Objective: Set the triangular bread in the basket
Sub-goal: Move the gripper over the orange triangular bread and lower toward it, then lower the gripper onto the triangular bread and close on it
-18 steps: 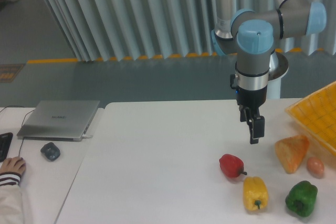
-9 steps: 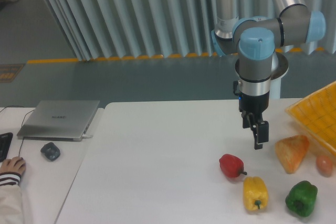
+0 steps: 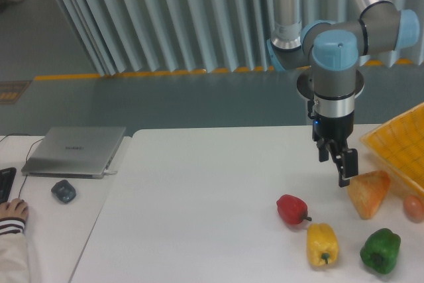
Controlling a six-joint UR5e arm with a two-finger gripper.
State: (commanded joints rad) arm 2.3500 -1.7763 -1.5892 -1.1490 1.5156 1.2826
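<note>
The triangular bread (image 3: 368, 192) is an orange-tan wedge lying on the white table at the right, just in front of the basket. The basket (image 3: 401, 145) is bright yellow-orange with a grid pattern and is cut off by the right edge. My gripper (image 3: 345, 169) hangs straight down from the arm, its fingertips just left of and slightly above the bread's upper left corner. It holds nothing. The fingers are wide open.
A red pepper (image 3: 291, 209), a yellow pepper (image 3: 322, 244) and a green pepper (image 3: 380, 250) lie in front of the bread. A small tan ball (image 3: 414, 207) sits at its right. A laptop (image 3: 75, 150), a mouse (image 3: 63, 191) and a person's hand (image 3: 12, 211) are at the left.
My gripper has moved right and slightly down, from left of the bread to beside its upper left corner. The tan ball has rolled a little to the right.
</note>
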